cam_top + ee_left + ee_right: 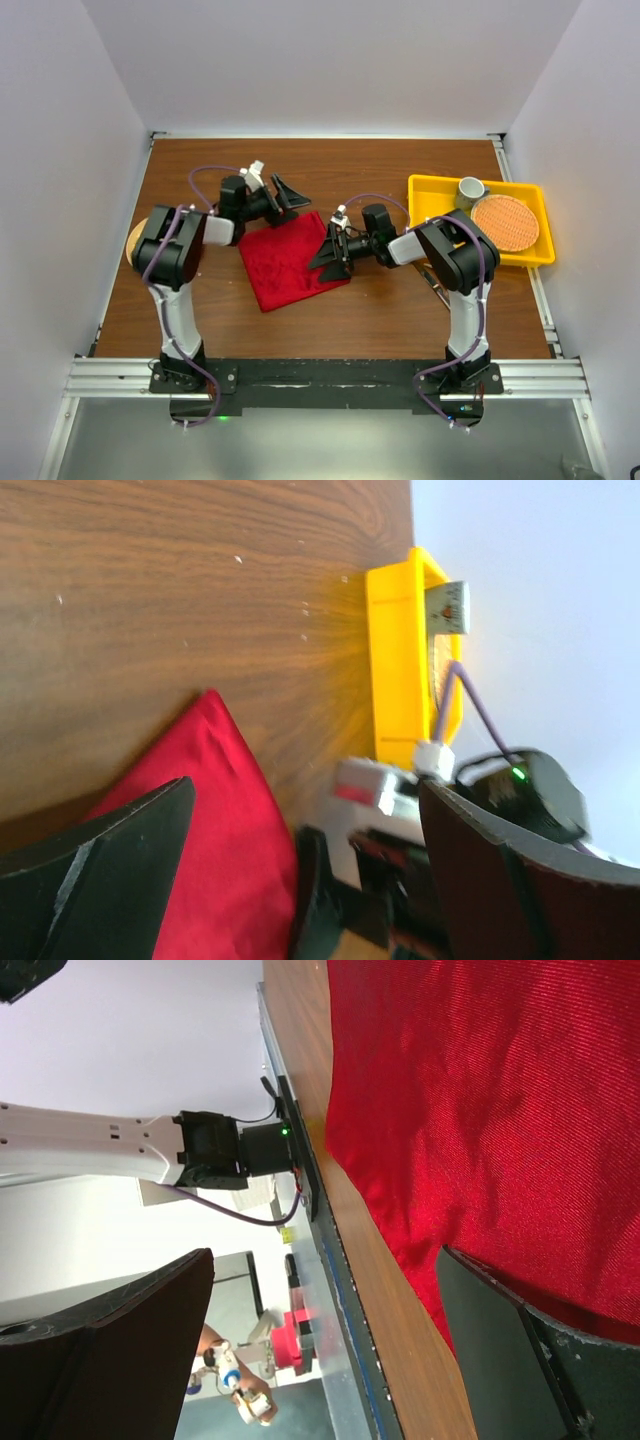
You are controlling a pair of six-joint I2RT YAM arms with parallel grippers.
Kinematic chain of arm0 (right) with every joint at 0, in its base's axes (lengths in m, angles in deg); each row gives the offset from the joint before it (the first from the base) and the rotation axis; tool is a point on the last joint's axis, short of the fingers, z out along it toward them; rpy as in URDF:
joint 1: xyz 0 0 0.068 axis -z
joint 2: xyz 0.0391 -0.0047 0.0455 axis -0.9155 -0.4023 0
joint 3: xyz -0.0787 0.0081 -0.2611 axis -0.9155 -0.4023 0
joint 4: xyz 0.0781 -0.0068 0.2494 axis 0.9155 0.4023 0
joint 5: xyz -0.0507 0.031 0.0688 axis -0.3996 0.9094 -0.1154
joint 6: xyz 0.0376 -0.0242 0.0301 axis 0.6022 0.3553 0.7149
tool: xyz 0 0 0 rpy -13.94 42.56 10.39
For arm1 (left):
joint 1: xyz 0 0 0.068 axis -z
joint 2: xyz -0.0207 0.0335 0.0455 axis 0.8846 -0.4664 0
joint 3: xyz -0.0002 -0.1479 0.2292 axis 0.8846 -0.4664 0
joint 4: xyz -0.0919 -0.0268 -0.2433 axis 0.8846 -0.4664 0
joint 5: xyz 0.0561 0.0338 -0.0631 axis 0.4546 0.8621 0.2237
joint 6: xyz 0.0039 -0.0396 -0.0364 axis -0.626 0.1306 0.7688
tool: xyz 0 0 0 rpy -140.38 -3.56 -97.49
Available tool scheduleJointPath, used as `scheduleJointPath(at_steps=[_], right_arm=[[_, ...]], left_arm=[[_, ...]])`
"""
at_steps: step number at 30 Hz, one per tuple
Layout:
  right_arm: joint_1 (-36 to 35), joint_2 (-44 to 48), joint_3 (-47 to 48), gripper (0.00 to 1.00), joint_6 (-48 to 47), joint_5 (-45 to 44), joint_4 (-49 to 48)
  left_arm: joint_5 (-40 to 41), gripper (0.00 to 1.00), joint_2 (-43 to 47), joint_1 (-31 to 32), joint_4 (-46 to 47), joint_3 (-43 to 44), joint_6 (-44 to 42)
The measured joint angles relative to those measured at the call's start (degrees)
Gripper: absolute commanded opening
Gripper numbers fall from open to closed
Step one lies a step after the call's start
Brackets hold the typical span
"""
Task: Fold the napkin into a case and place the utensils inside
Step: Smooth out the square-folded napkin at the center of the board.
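Fingers (100, 870) of the left gripper (285, 203) are spread wide with nothing between them. The right gripper (326, 254) is the same, both black fingers (540, 1360) far apart and holding nothing. The deep-red soft fabric napkin (285, 262) lies flat as a rough tilted square on the brown wooden table (350, 315), just toward 9 o'clock from the table's middle. The left gripper is at the napkin's 12 o'clock corner and the right gripper at its 3 o'clock edge, with the lower finger over the cloth. Cannot tell whether either one touches the fabric. In the left wrist view the red cloth is under the near finger, with bare wood beyond it. In the right wrist view red cloth fills the far side and runs under one finger. The yellow rectangular plastic tray (428, 184) sits at 2 o'clock on the table, well apart from the napkin. In it are a round orange woven mat (505, 222) and, beside that at 10 o'clock, a small pale cup (471, 189). Slim silver utensils (434, 282) show under the right arm near 3 o'clock, on the wood and apart from the napkin; they are too small and too hidden to count. A round tan disc (132, 243) pokes out from under the left arm at 9 o'clock.
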Motion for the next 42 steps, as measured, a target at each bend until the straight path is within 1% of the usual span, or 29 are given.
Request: scheduleJointPath(at_steps=[3, 6, 10, 13, 15, 21, 30, 34, 37, 39, 40, 41, 42], right_arm=[[0.0, 0.0, 0.2, 0.98, -0.4, 0.1, 0.6], [0.0, 0.0, 0.4, 0.98, -0.8, 0.2, 1.2], [0.1, 0.0, 0.7, 0.98, -1.5, 0.6, 2.3], [0.3, 0.0, 0.9, 0.98, -2.1, 0.8, 3.3], [0.5, 0.0, 1.1, 0.98, -2.6, 1.0, 4.2], [0.6, 0.0, 2.2, 0.98, -5.1, 1.3, 7.8], [0.9, 0.1, 3.6, 0.98, -8.9, 2.0, 12.7], [0.9, 0.1, 4.5, 0.95, -10.8, 2.3, 15.1], [1.0, 0.1, 6.1, 0.93, -14.0, 2.3, 19.6], [1.2, 0.0, 7.5, 0.91, -17.6, 2.3, 23.5], [1.3, 0.0, 8.6, 0.91, -20.0, 2.2, 26.3], [1.4, 0.0, 9.3, 0.90, -21.7, 2.0, 28.2], [1.6, 0.0, 10.4, 0.89, -24.3, 1.6, 31.1]], left_arm=[[-1.6, 1.00, 5.5, -1.2, 0.5, -4.4, -0.1], [-3.0, 1.00, 8.8, -1.2, 2.4, -8.1, -0.1], [-3.8, 1.00, 8.3, -2.1, 4.5, -12.0, 0.0], [-4.0, 1.00, 5.6, -4.3, 5.6, -13.8, 0.0], [-5.1, 1.00, 3.7, -5.9, 6.8, -14.0, 0.3], [-6.8, 1.00, 3.0, -8.5, 9.2, -13.9, -0.1], [-7.6, 1.00, 3.0, -11.4, 9.2, -13.9, -1.0], [-7.8, 1.00, 3.1, -11.6, 8.4, -13.6, -1.2], [-7.6, 1.00, 4.5, -11.6, 2.9, -11.4, -3.5], [-7.2, 1.00, 6.9, -11.8, -3.7, -8.1, -7.7], [-6.8, 1.00, 8.4, -11.8, -7.6, -5.6, -11.4], [-6.2, 0.96, 9.9, -11.8, -11.3, -3.0, -15.3], [-5.4, 0.83, 11.7, -11.7, -15.4, -0.1, -19.9]])
